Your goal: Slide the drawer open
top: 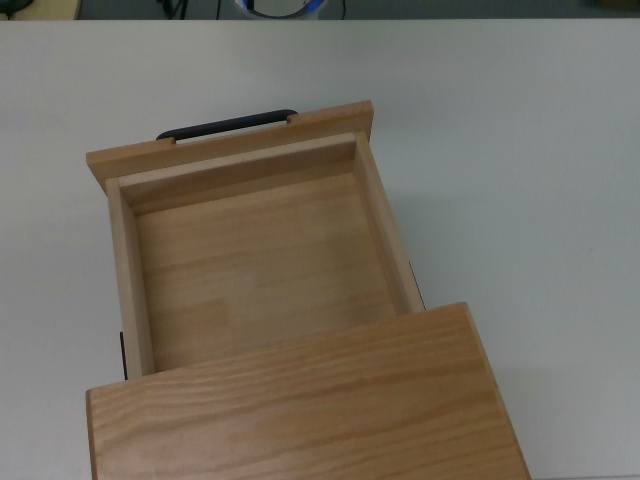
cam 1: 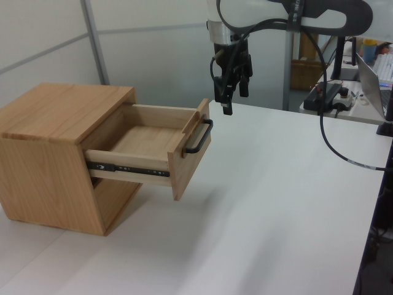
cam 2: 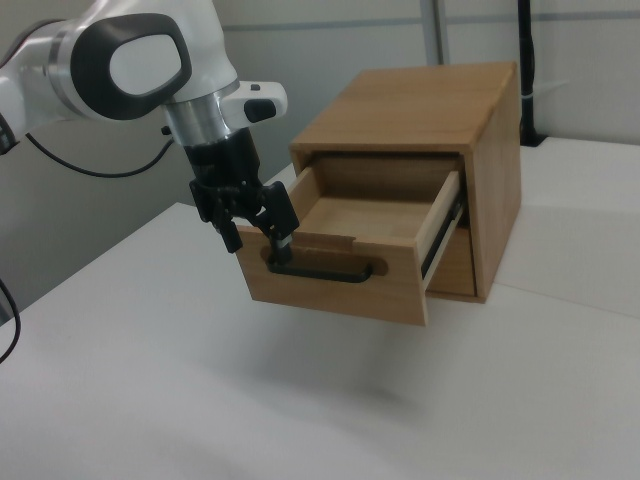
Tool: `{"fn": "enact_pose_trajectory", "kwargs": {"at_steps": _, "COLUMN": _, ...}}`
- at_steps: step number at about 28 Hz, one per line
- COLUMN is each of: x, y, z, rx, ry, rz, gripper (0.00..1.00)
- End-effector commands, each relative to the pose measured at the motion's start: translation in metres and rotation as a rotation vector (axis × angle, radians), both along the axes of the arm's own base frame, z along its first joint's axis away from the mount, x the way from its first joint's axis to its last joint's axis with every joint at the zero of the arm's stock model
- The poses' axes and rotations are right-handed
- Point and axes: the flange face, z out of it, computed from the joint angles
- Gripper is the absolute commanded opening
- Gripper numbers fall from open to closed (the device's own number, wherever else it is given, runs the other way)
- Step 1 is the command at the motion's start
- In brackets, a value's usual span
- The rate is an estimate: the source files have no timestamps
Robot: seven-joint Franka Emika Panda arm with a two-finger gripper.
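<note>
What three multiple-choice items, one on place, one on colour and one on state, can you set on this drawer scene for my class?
1. Where is the tool in the left view?
A. inside the drawer
B. above the table, beyond the drawer front
C. on the cabinet top

2. What colour is the handle?
A. black
B. silver
C. red

3. What state is the drawer in?
A. shut
B. pulled well out
C. removed and lying on the table

Answers: 1 B, it hangs in the air clear of the handle. 2 A, a dark bar on the front panel. 3 B, its bare inside shows, still on its rails in the cabinet.
</note>
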Motion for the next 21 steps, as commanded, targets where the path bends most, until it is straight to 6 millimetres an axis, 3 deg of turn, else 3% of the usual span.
{"fn": "enact_pose_trajectory", "kwargs": {"at_steps": 1, "x": -0.0052, "y": 0.0128, "z": 0.0073, "rx": 0.008, "ry": 0.003, "rz": 0.034, "gripper": 1.00}}
{"fn": "enact_pose_trajectory", "kwargs": {"at_steps": 7, "x": -0.0049, "y": 0.0131, "z": 0.0166, "rx": 0.006, "ry": -0.020, "rz": 0.036, "gripper": 1.00}}
{"fn": "enact_pose_trajectory", "kwargs": {"at_steps": 21, "x": -0.0044, "y": 0.0113, "z": 0.0157, "rx": 0.006, "ry": -0.018, "rz": 0.042, "gripper": 1.00}}
